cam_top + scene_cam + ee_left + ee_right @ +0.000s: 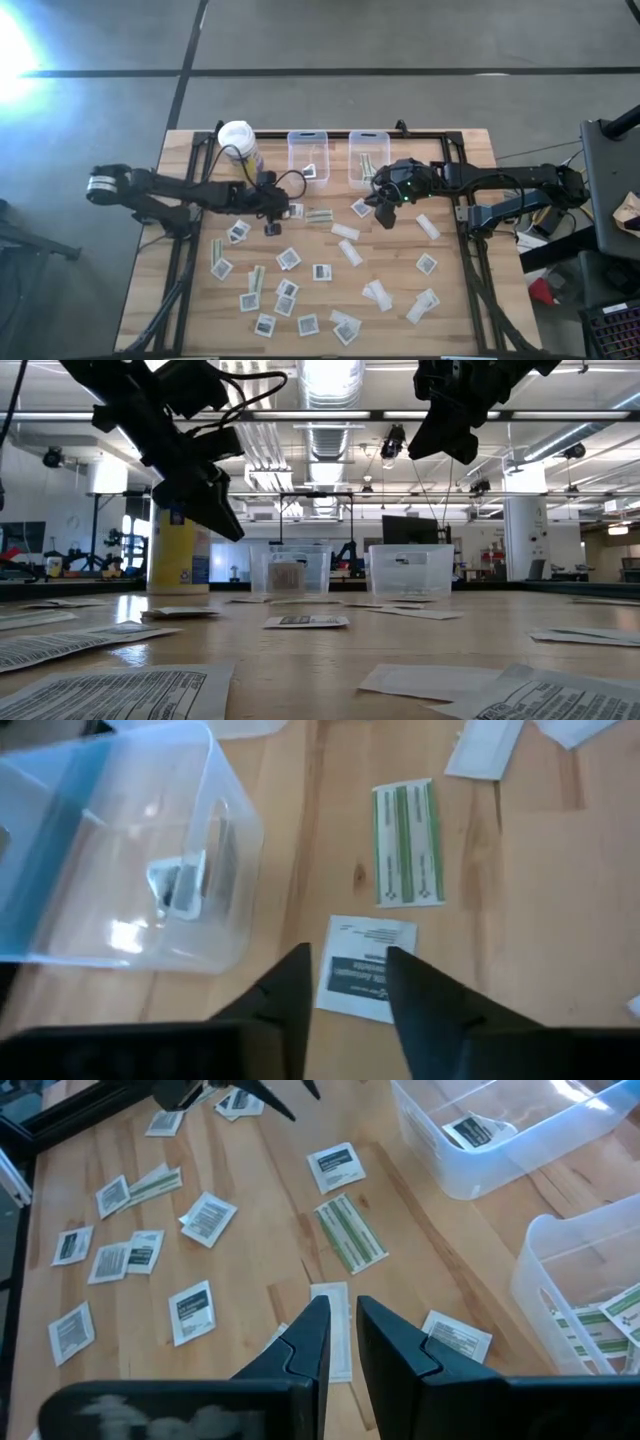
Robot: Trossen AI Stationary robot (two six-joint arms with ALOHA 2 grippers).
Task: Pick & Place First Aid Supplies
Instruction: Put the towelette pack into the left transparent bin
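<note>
Several first aid supplies, flat white packets (321, 272), lie scattered on the wooden table (470, 300). My left gripper (345, 955) hangs open above the table, near the left clear bin (308, 155). A square packet with a dark patch (365, 970) lies flat on the wood just beyond its fingertips, and a green-striped strip (408, 842) lies farther off. My right gripper (340, 1305) hovers near the right clear bin (368, 155). Its fingers stand a narrow gap apart with nothing between them, above a white strip (333, 1342) on the table.
A yellow container with a white lid (238, 140) stands at the far left, beside the bins. The left bin holds a dark-patched packet (185, 885); the right bin holds striped strips (610, 1315). Bare wood shows between the packets near the table's middle.
</note>
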